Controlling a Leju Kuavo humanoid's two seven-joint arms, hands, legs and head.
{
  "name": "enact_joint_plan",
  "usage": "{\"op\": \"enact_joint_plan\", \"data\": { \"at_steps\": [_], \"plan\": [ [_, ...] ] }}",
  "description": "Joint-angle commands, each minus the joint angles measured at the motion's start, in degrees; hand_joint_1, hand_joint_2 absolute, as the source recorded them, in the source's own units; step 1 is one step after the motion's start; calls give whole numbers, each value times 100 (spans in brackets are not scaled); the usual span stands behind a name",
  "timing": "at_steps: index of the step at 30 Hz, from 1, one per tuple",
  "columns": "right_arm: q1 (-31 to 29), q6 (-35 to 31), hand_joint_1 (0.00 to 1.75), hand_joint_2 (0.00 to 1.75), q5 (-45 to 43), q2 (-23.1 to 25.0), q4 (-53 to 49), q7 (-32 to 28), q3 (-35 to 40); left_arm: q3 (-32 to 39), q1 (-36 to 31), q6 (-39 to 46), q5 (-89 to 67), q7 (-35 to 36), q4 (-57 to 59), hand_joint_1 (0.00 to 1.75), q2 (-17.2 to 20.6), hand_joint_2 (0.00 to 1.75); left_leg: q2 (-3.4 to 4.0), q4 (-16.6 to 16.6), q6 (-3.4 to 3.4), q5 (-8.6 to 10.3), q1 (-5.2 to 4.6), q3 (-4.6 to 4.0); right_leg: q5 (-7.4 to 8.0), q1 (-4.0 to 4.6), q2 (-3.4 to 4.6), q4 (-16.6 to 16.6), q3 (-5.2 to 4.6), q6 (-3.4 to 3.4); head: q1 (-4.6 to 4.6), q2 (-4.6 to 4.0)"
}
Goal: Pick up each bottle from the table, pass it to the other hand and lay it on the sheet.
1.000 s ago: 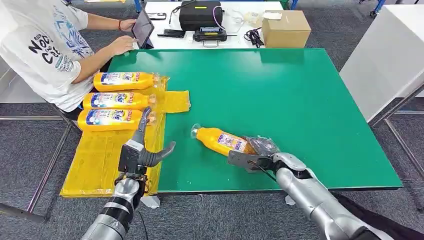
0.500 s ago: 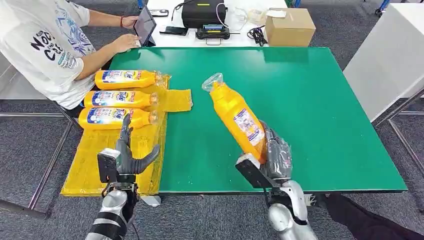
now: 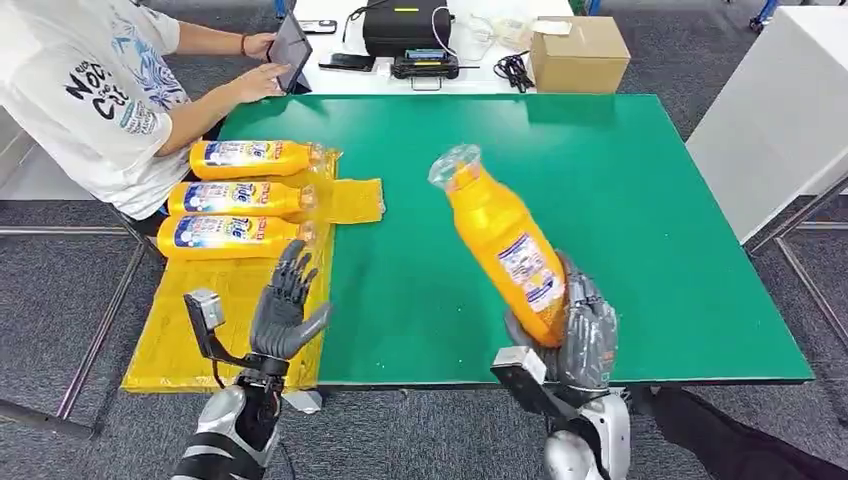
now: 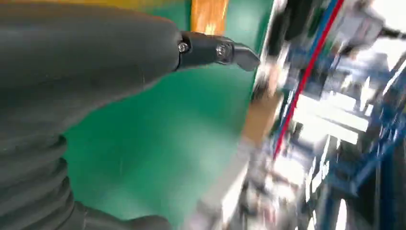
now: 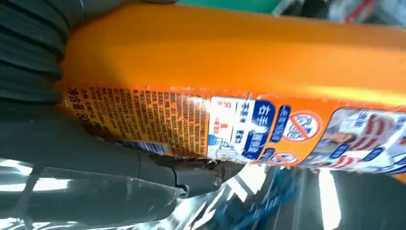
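My right hand (image 3: pixel 575 335) grips the base of an orange bottle (image 3: pixel 502 243) and holds it raised over the green table's (image 3: pixel 620 190) near edge, its clear cap tilted up and to the left. In the right wrist view the bottle (image 5: pixel 249 91) lies across my palm, label showing. My left hand (image 3: pixel 285 310) is lifted at the table's near left corner, fingers spread, holding nothing; the thumb (image 4: pixel 215 50) shows in the left wrist view. Three more orange bottles (image 3: pixel 235 197) lie side by side on the yellow sheet (image 3: pixel 205 320) at the left.
A person in a white printed shirt (image 3: pixel 85 95) sits at the far left corner using a tablet (image 3: pixel 288 52). Behind the green table a white table holds a cardboard box (image 3: pixel 578 52) and a black case (image 3: pixel 403 28). A white cabinet (image 3: pixel 780 110) stands at the right.
My right hand has lifted the bottle off the table and stood it more upright, carrying it slightly right. My left hand has dipped slightly and kept its fingers spread.
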Motion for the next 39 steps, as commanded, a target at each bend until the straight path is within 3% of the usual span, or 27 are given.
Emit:
{"op": "enact_joint_plan", "data": {
  "at_steps": [1, 7, 13, 17, 24, 31, 32, 33, 34, 39],
  "plan": [
    [-436, 107, 169, 175, 59, 244, 1756, -242, 1058, -892, -109, -485, 279, 127, 213, 0, 324, 175, 27, -6, -13, -12, 11, 30, -2, 12, 23, -11, 26, -15, -2, 0],
    [-460, 223, 168, 175, -22, 161, 1686, -230, 1099, -965, -131, -552, 288, 85, 204, 0, 381, 175, 18, -1, -10, -14, 12, 30, -7, 13, 15, -6, 28, -15, -2, 0],
    [-785, 435, 171, 175, -211, 480, 2748, -381, 1715, -1227, -189, -927, 541, 198, 267, 0, 348, 175, 18, -2, -15, -13, 15, 31, -6, 16, 15, -8, 30, -18, 0, 0],
    [-1008, 622, 161, 175, -179, 554, 3185, -304, 1953, -1282, -232, -944, 590, 227, 419, 0, 417, 175, 14, -5, -13, -9, 11, 28, -6, 12, 11, -7, 24, -16, -2, 0],
    [-1316, 982, 171, 175, -245, 683, 3767, -275, 2330, -1257, -417, -1092, 703, 285, 757, 0, 410, 175, 9, -4, -11, -8, 14, 27, -6, 14, 5, -7, 24, -14, -2, 0],
    [-1352, 1025, 162, 175, -371, 823, 4133, -375, 2557, -1297, -445, -1211, 646, 219, 883, 0, 482, 175, 4, -3, -15, -13, 16, 36, -13, 17, 0, -8, 34, -17, 0, 0],
    [-1380, 1030, 164, 175, -408, 824, 4197, -375, 2575, -1305, -412, -1226, 615, 167, 821, 9, 476, 175, 0, -4, -9, -4, 11, 18, -7, 11, -3, -5, 15, -11, 0, 0],
    [-1388, 1024, 159, 175, -429, 816, 4206, -375, 2584, -1291, -392, -1209, 601, 130, 777, 124, 463, 175, -2, -3, -7, -1, 7, 11, -5, 7, -4, -3, 6, -8, -2, 0],
    [-1392, 1028, 161, 175, -442, 806, 4204, -372, 2594, -1298, -376, -1224, 583, 112, 729, 175, 461, 175, -2, -1, -12, -7, 13, 22, -10, 13, -6, -3, 18, -14, 0, 0],
    [-1377, 1023, 157, 175, -442, 763, 4162, -320, 2607, -1187, -316, -1111, 608, 62, 536, 175, 404, 175, -2, 1, -10, -6, 14, 16, -8, 14, -6, -5, 14, -12, 0, 0]
  ]
}}
